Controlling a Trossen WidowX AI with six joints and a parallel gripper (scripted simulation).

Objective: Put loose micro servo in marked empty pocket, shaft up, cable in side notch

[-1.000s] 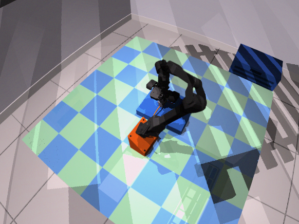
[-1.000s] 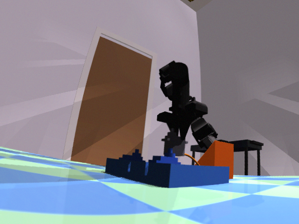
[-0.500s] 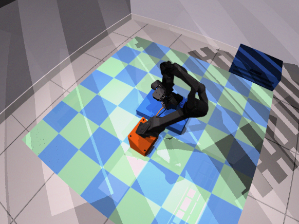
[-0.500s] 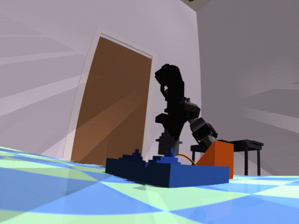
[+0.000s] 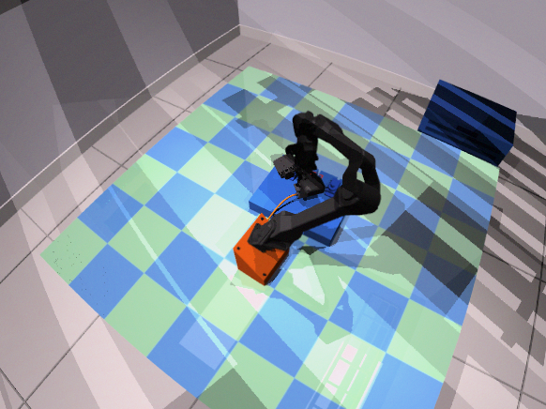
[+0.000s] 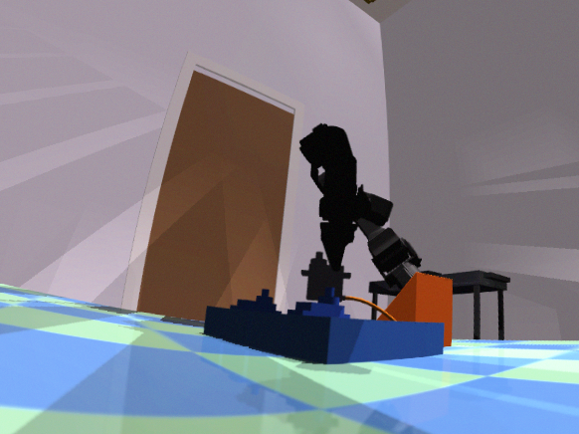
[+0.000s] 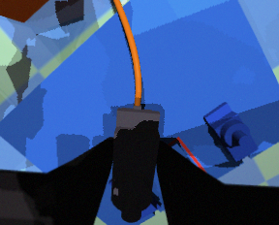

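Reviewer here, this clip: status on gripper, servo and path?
Black parallel-jaw gripper shut on dark grey micro servo. Servo upright, shaft up, above blue deck, unseated. Orange cable trailing; pocket fit unclear.

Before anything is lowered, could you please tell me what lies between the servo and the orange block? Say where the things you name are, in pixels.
The orange cable [image 5: 281,202] [image 6: 370,303], visible in the top and exterior views.

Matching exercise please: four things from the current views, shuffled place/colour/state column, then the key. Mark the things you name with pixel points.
1. Micro servo [image 6: 324,285] [image 7: 137,145]
2. Cable [image 5: 280,203] [image 6: 370,303] [image 7: 134,53]
3. Deck [image 5: 267,189] [image 6: 388,340] [image 7: 194,63]
4. Door [image 6: 219,194]

A. Brown, in a pale frame
B. Between the gripper's [image 6: 337,269] [image 7: 137,160] fingers
C. Orange, thin, curved
D. Blue, on the checkered mat [image 5: 174,197] [image 6: 124,358]

Pairs: 1-B, 2-C, 3-D, 4-A
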